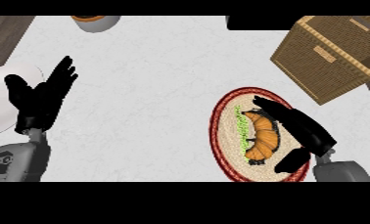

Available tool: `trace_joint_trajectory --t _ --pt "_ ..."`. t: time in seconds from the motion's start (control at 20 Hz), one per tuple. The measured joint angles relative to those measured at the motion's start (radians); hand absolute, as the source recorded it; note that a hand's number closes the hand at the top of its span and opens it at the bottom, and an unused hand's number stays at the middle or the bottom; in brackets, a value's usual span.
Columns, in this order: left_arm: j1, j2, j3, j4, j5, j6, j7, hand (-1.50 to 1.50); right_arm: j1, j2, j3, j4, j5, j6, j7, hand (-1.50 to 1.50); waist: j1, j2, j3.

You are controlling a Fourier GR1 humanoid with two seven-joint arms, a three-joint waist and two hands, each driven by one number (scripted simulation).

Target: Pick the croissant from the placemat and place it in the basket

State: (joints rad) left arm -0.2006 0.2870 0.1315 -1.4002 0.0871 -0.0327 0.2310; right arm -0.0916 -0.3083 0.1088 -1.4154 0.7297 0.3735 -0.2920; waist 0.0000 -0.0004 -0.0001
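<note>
An orange croissant [262,137] lies on a round woven placemat [225,120] with a dark red rim, at the right of the counter. My right hand [303,130] is over the placemat, right beside the croissant, fingers straight and pointing up-left, thumb low near the croissant's lower end. The fingers lie along the croissant's right side and are not curled round it. A wicker basket [329,56] stands at the upper right, tilted in view. My left hand [43,98] rests open at the left edge, fingers up.
A white plate [11,78] sits partly behind my left hand. A grey bowl with something orange [94,21] stands at the top left. A dark object [256,22] lies at the top edge beside the basket. Wood surface shows at the top-left corner.
</note>
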Motion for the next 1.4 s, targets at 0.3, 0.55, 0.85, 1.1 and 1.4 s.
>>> trace_joint_trajectory --t 0.3,0.55,0.85,1.1,1.4 --pt "-0.015 -0.001 0.017 0.005 -0.006 -0.019 0.007 0.00 0.005 0.033 0.019 0.011 0.071 -0.039 0.019 -1.50 0.000 0.000 0.000" --pt "-0.003 -0.005 0.025 -0.003 -0.010 -0.028 0.004 0.00 -0.022 0.034 0.064 0.075 0.161 -0.089 -0.018 1.50 0.001 -0.002 -0.004" --pt "0.016 -0.008 0.038 -0.036 -0.012 -0.040 0.015 0.00 -0.014 0.046 0.082 0.063 0.218 -0.110 -0.031 1.50 0.001 -0.006 -0.007" --pt "0.013 -0.014 0.040 -0.040 -0.019 -0.040 0.020 0.00 -0.028 0.082 0.097 0.071 0.263 -0.120 0.003 1.50 0.000 -0.010 -0.015" --pt "-0.006 -0.021 0.029 -0.030 -0.021 -0.048 0.012 0.00 -0.144 0.250 0.021 0.126 0.257 -0.226 0.436 1.50 0.033 0.008 -0.005"
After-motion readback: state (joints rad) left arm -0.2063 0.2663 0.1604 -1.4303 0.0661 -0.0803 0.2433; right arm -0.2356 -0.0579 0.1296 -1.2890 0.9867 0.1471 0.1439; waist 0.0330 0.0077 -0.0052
